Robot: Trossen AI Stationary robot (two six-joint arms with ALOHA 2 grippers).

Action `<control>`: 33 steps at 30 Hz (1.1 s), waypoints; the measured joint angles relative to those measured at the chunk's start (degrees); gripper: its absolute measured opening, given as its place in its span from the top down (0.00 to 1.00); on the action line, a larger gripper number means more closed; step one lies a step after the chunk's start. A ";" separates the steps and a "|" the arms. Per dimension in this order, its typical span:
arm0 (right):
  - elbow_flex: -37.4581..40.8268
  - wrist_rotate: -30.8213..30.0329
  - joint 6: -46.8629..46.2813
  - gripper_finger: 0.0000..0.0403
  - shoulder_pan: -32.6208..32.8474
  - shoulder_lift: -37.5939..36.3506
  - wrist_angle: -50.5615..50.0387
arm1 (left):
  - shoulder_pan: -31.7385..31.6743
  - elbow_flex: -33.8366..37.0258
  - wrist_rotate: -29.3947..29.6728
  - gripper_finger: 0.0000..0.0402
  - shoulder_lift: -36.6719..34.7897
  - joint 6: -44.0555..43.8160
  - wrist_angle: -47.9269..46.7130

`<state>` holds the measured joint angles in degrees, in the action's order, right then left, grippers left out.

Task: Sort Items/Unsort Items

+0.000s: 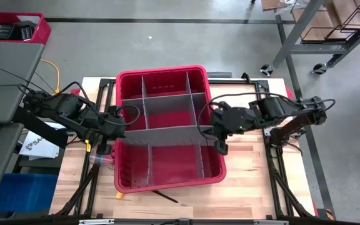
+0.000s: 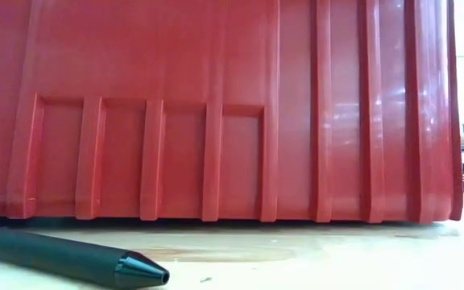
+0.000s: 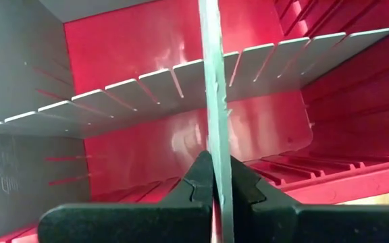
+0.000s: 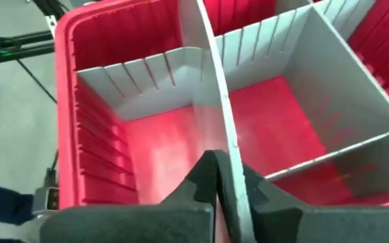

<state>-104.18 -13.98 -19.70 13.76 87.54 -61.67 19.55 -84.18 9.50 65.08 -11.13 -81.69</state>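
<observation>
Both arms reach in over the big red bin [image 1: 167, 81] at the middle of the wood counter [image 1: 255, 169], one from each side. Left gripper [image 3: 215, 192] is at the bin's left rim w/ fingers [image 3: 198, 179] pinched tight on the top edge of the long grey divider [image 1: 164, 132] that spans the bin side to side; the thin panel runs straight up between the two pads. Right gripper [image 4: 221, 179] is at the bin's right rim, fingers [image 4: 204, 175] likewise clamped on the same divider's other end. More grey dividers [image 1: 161, 97] cross it and split the bin's far half into compartments; the compartments seen from the wrist views show bare red floor. The near half has two short cross panels. As for the items: a dark pen-like stick [image 2: 71, 258] lies flat on the counter just in front of the bin's front wall, outside it, tip pointing right in the low view. From above, a thin dark stick [image 1: 165, 197] shows near the bin's front edge, w/ a small yellow piece [image 1: 119, 194] poking out at the front-left corner.
</observation>
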 joint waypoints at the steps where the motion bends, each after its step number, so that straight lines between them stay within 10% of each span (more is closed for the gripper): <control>1: 0.00 -0.21 -0.74 1.00 0.52 0.06 -0.03 | 0.02 0.00 0.00 1.00 0.00 0.08 0.00; 33: 0.00 -1.59 -7.37 1.00 3.34 -5.41 -2.36 | 0.74 -10.38 -13.17 1.00 0.00 -0.99 9.88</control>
<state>-104.18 -15.56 -27.07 17.10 82.13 -64.03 20.30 -94.56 -3.67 65.08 -12.12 -71.81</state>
